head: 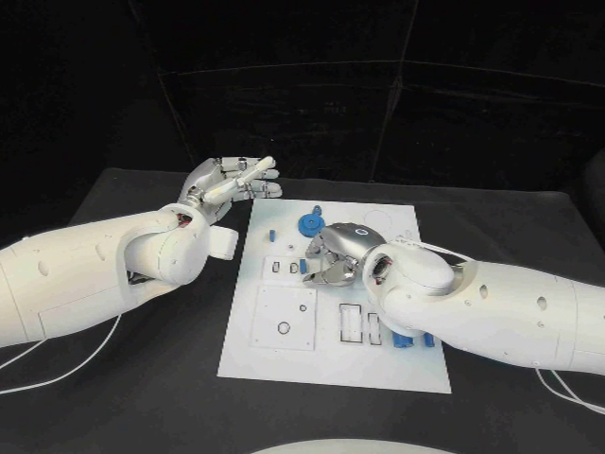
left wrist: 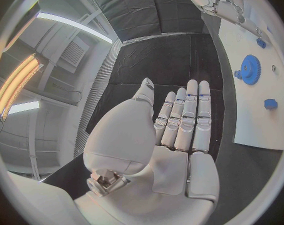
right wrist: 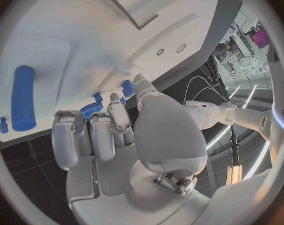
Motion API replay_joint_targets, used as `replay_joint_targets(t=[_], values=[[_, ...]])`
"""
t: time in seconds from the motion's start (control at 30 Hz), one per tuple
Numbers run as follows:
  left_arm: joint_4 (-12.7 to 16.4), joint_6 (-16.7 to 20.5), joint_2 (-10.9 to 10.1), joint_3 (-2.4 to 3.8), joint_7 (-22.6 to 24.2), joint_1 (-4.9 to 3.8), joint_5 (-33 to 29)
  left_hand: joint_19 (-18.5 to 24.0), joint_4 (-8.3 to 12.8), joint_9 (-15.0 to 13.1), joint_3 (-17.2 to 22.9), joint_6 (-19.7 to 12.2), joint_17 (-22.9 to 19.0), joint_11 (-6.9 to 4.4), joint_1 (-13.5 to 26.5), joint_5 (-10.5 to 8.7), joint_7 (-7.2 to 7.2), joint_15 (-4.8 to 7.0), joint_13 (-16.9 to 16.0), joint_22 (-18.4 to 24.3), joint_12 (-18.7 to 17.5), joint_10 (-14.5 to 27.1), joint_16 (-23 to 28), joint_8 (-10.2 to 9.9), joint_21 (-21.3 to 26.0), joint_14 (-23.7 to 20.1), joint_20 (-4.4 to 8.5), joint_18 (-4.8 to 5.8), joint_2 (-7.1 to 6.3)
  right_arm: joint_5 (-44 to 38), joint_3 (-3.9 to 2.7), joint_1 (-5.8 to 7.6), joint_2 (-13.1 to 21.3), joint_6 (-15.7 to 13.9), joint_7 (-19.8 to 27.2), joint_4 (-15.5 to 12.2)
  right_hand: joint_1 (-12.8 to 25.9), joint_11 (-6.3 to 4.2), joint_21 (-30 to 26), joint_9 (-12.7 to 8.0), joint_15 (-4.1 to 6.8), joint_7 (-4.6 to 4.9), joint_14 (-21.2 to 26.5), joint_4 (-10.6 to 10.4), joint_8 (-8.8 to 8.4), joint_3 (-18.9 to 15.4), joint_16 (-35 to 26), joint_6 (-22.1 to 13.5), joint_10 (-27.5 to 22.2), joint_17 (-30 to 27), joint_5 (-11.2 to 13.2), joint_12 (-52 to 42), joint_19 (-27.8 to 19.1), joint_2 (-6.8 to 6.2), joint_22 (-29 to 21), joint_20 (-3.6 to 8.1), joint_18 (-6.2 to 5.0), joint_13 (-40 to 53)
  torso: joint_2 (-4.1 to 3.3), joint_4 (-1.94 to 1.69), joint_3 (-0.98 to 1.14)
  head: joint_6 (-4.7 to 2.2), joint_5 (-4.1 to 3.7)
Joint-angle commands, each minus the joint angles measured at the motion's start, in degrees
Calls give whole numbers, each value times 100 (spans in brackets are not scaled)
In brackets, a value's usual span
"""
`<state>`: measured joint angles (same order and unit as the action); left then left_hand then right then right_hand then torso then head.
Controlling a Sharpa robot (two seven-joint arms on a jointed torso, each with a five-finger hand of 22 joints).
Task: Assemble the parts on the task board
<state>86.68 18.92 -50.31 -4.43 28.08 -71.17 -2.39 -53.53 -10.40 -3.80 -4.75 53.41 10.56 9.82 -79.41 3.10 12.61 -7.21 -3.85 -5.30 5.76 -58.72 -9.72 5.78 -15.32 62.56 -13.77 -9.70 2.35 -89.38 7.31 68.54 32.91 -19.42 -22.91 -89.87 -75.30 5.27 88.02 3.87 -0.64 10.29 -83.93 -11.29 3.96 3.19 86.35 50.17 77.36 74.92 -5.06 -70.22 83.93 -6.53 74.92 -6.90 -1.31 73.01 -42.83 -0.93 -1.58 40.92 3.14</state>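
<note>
The white task board (head: 283,355) lies in the middle of the black table. My right hand (head: 337,253) is bent down over the board's middle, fingers curled. In the right wrist view its thumb and a fingertip (right wrist: 114,101) close on a small blue part (right wrist: 126,86), with a blue toothed piece (right wrist: 88,109) partly hidden behind the fingers. My left hand (head: 231,183) is raised off the board's far left corner, fingers straight and apart (left wrist: 186,117), holding nothing. A blue gear (head: 309,224) stands on the board's far end, also seen as the blue gear (left wrist: 249,69) from the left wrist.
A blue cylinder (right wrist: 23,105) and a tiny blue peg (right wrist: 4,125) lie on the board near my right hand. More blue pieces (head: 406,340) sit by my right forearm. Recessed slots (head: 351,324) and a square panel (head: 285,317) mark the near half. White cables (head: 30,374) trail on the table.
</note>
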Motion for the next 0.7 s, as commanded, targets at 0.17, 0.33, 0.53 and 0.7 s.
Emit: replay_joint_targets(t=[0.17, 0.33, 0.53, 0.7], values=[[-33, -141, -13, 4, -278, -9, 367, -823, 70, -5, -80, 205, 346, -190, 25, 4, -142, 284, -29, -183, 12, -413, -330, -7, -420, 916, 291, -82, 93, 502, -78, 59, 478, -346, 1493, -314, -263, 74, -89, -24, -100, 84, -422, -263, -17, -388, -44, -675, -121, 735, -160, 82, 141, 35, 942, -98, -15, -105, 20, 9, -5, -35, 13], [-74, -251, -15, 3, -667, -8, 794, -1414, 70, -29, -139, 460, 761, -349, 49, 7, -242, 505, -100, -409, 119, -859, -762, 56, -876, 1691, 534, -87, 101, 1075, -251, 107, 752, -406, 2125, -466, -404, 59, -148, 23, -87, 67, -400, -261, 85, -464, -94, -365, -132, 655, -332, 73, 53, 150, 833, -98, -43, -119, 47, 19, 4, -31, 32], [-30, -597, -70, 5, -1595, -18, 1908, -1820, -37, -111, -197, 877, 1743, -689, 134, 31, -525, 816, -451, -777, 655, -1875, -1817, 229, -1497, 2296, 825, -80, 175, 2575, -402, 334, 1190, -249, 2673, -544, -640, -49, -584, 59, 15, -47, -180, -184, 290, -569, -619, -10, -486, -125, -873, 615, -530, 371, 90, -8, -227, -623, 125, 20, 32, -31, 34], [-23, -1247, -55, 5, -2905, -152, 3011, -2465, -263, -296, -322, 743, 6753, -899, 241, 18, -612, 968, -1707, -4111, 1958, -1671, -6995, 480, -4644, 2550, 1017, 319, 133, 3635, -437, 554, 1555, -101, 2823, -445, -716, -94, -917, 29, 58, -81, -58, -143, 327, -714, -1085, 35, -589, -689, -840, 903, -840, 498, -388, 51, -332, -926, 225, 35, 48, -11, 30]])
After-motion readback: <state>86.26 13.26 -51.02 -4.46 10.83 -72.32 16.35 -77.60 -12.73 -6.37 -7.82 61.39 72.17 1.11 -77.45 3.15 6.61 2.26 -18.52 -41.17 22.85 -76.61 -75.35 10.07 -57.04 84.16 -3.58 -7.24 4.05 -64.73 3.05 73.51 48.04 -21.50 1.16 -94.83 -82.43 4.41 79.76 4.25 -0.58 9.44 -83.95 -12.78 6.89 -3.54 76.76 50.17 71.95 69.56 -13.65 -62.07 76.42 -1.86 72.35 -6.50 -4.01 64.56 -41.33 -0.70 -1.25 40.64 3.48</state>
